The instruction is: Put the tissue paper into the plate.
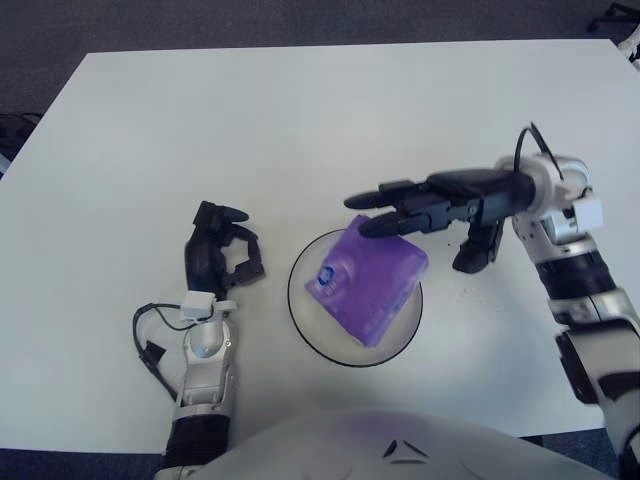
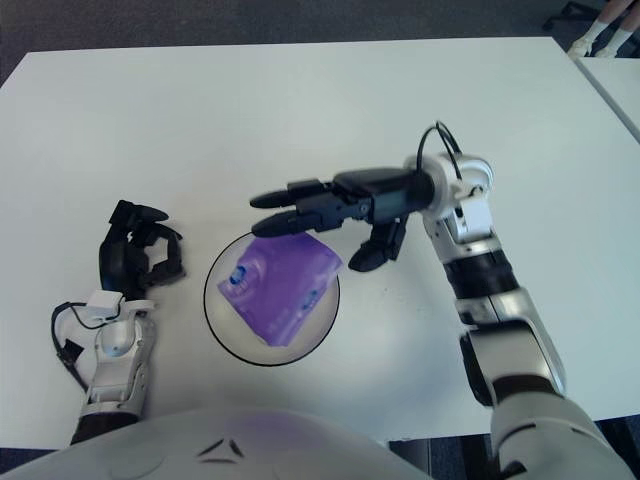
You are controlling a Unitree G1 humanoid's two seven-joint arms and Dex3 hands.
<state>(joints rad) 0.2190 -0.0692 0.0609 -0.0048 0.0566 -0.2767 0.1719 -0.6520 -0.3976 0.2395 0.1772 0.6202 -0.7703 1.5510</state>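
A white table (image 1: 300, 110) fills most of both views, its far edge running against dark carpet (image 1: 300, 20) and its near edge hidden in the middle by the robot's own pale torso (image 1: 400, 445).

The right arm (image 1: 575, 290) comes in from the near right corner and bends toward the middle of the table. Its right hand (image 1: 415, 208) is raised above the far rim of the plate, the fingers (image 2: 290, 205) stretched out flat toward the left side and the thumb hanging down separately beside the plate's right rim. The fingers are released and grasp nothing; the tips show over the far corner of the tissue pack, and whether they touch it cannot be told.

The left arm (image 1: 200, 390) rises from the near edge on the left side. The left hand (image 1: 218, 252) shows just left of the plate, apart from it, with its dark fingers curled loosely inward around nothing.

The plate (image 1: 305, 318), a round clear dish with a dark rim, sits close to the near edge at the table's middle.

The tissue paper (image 1: 370, 285), a purple soft pack with a small blue-and-white mark at its left end, lies inside the plate, turned at a slant, its right corner reaching over the plate's right rim.
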